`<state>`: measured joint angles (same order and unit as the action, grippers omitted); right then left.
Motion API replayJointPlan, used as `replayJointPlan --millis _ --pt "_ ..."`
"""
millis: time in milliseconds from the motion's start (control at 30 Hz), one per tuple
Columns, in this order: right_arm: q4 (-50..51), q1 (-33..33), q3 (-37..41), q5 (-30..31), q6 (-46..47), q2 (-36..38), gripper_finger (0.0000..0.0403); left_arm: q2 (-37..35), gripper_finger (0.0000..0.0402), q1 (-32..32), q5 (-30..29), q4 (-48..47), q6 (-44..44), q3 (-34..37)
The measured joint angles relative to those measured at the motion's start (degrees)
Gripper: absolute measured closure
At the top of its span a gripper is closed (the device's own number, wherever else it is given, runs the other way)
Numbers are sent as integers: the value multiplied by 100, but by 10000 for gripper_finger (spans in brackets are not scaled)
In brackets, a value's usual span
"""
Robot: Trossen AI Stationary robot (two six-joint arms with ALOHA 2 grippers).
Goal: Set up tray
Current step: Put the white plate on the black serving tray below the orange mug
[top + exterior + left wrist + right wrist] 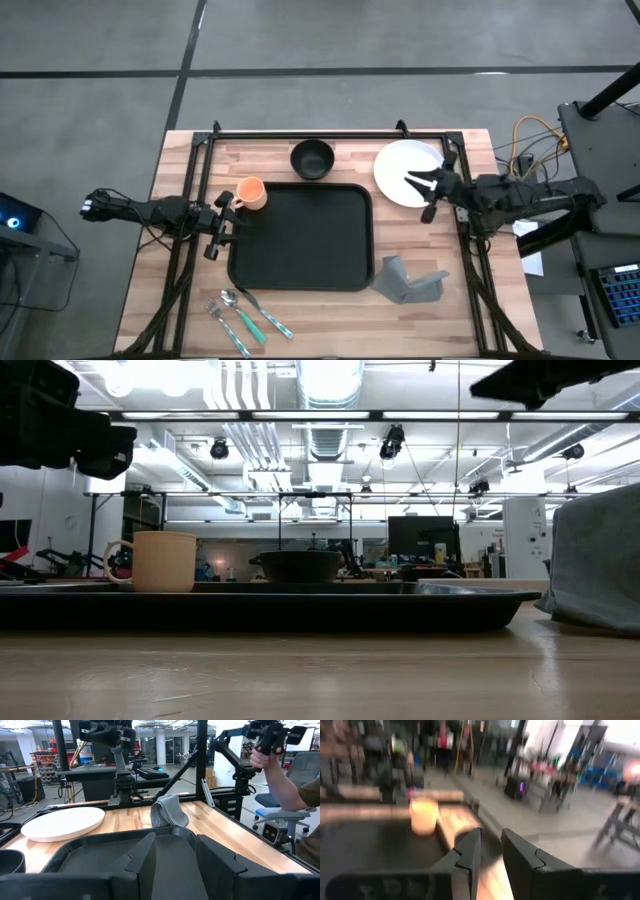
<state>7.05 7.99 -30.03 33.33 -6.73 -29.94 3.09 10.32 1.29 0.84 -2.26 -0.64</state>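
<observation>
Black and low-rimmed, the tray (pixel 300 238) lies flat at the centre of the wooden counter (pixel 180 300); left end effector (pixel 218 227) hangs at its left edge, fingers apart, holding nothing; right end effector (pixel 425 193) hovers over the white plate (pixel 400 170) at upper right, slightly parted, empty.

Left wrist view: left tool (pixel 187 865) over the near edge of the tray (pixel 105 847), fingers parted, nothing between them.

Tray is black and bare. White plate (pixel 62 822) lies on the wooden surface (pixel 220 827) beyond one far corner; folded grey napkin (pixel 169 811) sits just past the tray's far rim. Edge of a dark bowl (pixel 11 861) beside the tray. The other arm (pixel 117 750) stands behind the plate. A person's hand (pixel 262 755) grips equipment off the surface.
</observation>
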Motion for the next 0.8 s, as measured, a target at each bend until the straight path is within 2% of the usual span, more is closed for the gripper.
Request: replayJointPlan --millis 133,333,667,800 --pt "750 -85 -425 3 462 -544 335 0 283 -1 1 0 0 0" --pt "1205 -271 -509 -13 814 -1087 325 0 283 1 1 0 0 0" --pt "1648 -600 -520 -14 1123 -1492 210 0 283 -1 -1 0 0 0" --pt "2095 -778 -519 -21 1509 -1748 181 0 283 0 1 0 0 0"
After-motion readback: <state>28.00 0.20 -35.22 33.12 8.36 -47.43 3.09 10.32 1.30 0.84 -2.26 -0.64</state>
